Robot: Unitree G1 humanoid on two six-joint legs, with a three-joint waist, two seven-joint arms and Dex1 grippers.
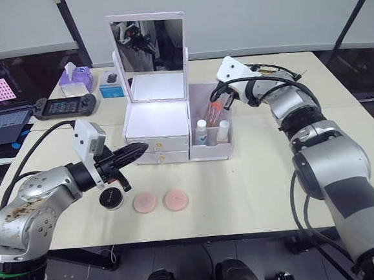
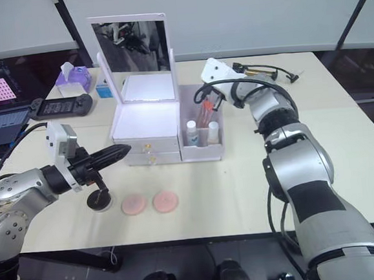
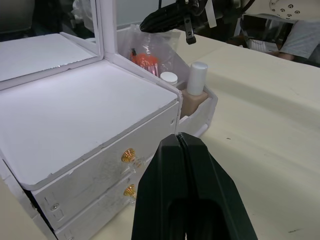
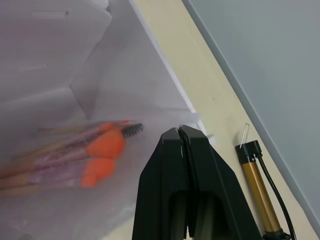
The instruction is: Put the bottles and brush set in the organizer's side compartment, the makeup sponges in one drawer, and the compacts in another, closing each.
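The white organizer [image 1: 156, 120] with its mirror stands mid-table, both gold-knobbed drawers [image 3: 128, 155] shut. Its side compartment [image 1: 211, 152] holds two bottles [image 1: 202, 132] [image 1: 223, 132] and the brush set [image 1: 214, 112] in a clear bag. My right gripper [image 1: 219, 98] is above that compartment, shut at the bag's top edge. My left gripper [image 1: 142, 147] is shut and empty, pointing at the drawer fronts, just short of them. On the table in front lie a black round compact [image 1: 111, 198] and two flat pink round makeup sponges [image 1: 144, 202] [image 1: 175, 199].
Along the back left are a tissue box [image 1: 75, 77], a small blue box [image 1: 110, 86], a game controller [image 1: 64, 106] and a laptop [image 1: 1, 125]. Cables and a gold pen-like tool [image 4: 260, 192] lie behind the right arm.
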